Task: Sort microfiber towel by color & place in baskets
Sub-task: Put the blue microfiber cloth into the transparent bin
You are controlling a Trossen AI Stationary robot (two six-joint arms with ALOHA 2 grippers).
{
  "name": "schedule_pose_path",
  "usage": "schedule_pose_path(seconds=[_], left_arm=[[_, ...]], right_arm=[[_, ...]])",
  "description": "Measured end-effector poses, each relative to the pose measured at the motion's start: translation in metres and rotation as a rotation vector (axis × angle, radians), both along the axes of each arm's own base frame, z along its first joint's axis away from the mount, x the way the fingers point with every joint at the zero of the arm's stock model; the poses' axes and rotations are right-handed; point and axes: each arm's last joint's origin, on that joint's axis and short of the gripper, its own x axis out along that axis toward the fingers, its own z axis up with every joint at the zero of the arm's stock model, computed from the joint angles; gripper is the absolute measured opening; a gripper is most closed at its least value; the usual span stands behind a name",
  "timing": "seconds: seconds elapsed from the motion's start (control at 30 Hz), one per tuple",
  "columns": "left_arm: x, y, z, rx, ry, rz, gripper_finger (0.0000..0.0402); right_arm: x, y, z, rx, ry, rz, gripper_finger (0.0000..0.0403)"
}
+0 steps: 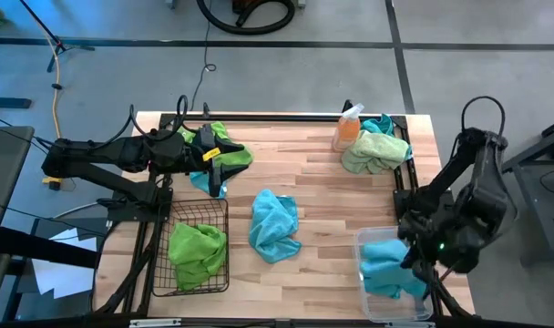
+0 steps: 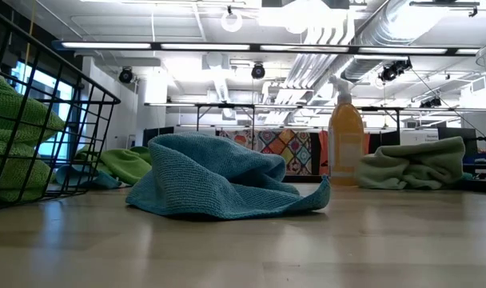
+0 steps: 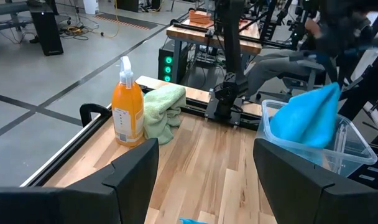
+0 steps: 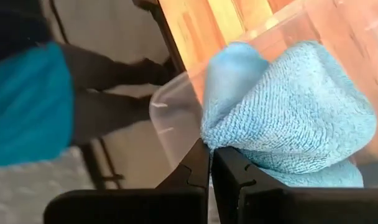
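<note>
The wooden surface (image 1: 323,191) carries a wire basket (image 1: 190,273), a clear basket (image 1: 368,273), an orange bottle (image 1: 347,129) and loose towels (image 1: 274,225).

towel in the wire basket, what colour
Lime green towel, clearest in the high view.

clear: bare wood ctr-right | blocked: blue towel (image 1: 274,225) mid-table, spray bottle (image 1: 347,128) far edge

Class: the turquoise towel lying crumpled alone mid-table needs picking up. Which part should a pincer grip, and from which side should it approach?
Probably grip the raised, bunched fold of the turquoise towel, seen as its highest hump in the low view, coming straight down from above. The cloth lies slumped flat on the table, so its thin edges give little to pinch, while the hump stands proud with bare wood around it.
</note>
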Motion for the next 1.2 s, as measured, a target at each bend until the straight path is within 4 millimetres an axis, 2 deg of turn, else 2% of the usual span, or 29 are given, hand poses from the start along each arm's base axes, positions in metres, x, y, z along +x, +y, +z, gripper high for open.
schedule_pose_path(seconds=[0.2,0.4,0.47,0.57,0.8,0.93,1.2], left_arm=[[0.000,0.000,0.000,0.000,0.000,0.000,0.0250],[0.000,0.000,0.000,0.000,0.000,0.000,0.0250],[0.000,0.000,0.000,0.000,0.000,0.000,0.0250],[0.000,0.000,0.000,0.000,0.000,0.000,0.0250],[0.000,0.000,0.002,-0.001,-0.016,0.003,0.0250],[0.001,0.000,0.003,0.000,-0.029,0.012,0.0250],[0.001,0.001,0.004,0.002,-0.039,0.022,0.0250]], right_arm=[[0.011,0.022,-0.017,-0.096,0.041,0.140,0.0000],[0.022,0.035,-0.031,-0.204,0.005,0.299,0.0000],[0.028,0.034,-0.033,-0.243,-0.018,0.330,0.0000],[0.037,0.027,-0.032,-0.298,-0.073,0.286,0.0000],[0.048,0.019,-0.027,-0.319,-0.151,0.265,0.0000],[0.046,0.021,-0.027,-0.303,-0.145,0.253,0.0000],[0.012,0.028,-0.038,-0.330,0.028,0.308,0.0000]])
